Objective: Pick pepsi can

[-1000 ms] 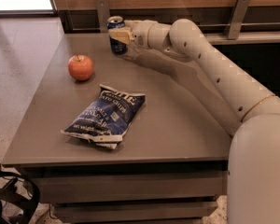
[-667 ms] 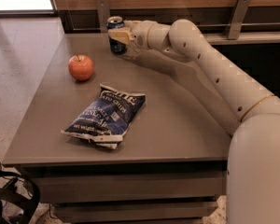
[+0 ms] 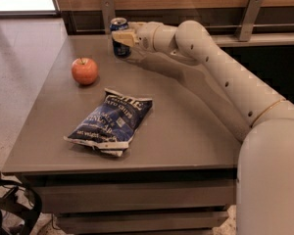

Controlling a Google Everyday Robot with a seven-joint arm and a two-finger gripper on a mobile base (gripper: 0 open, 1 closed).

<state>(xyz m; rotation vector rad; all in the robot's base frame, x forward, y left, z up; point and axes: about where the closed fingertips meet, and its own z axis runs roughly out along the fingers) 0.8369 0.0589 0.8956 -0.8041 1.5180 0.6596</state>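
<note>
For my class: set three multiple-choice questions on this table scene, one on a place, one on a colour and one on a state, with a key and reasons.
1. Where is the gripper?
A. at the can, near the table's far edge
B. at the table's near edge
C. down by the floor

2. What colour is the apple?
A. green
B. red
C. purple

3. How is the bag placed?
A. lying flat on the table
B. standing upright
C. hanging over the edge

Key: 1 A, the arm reaches across and the gripper meets the can by the back wall. 2 B, its skin is red-orange. 3 A, its whole length rests on the tabletop.
</note>
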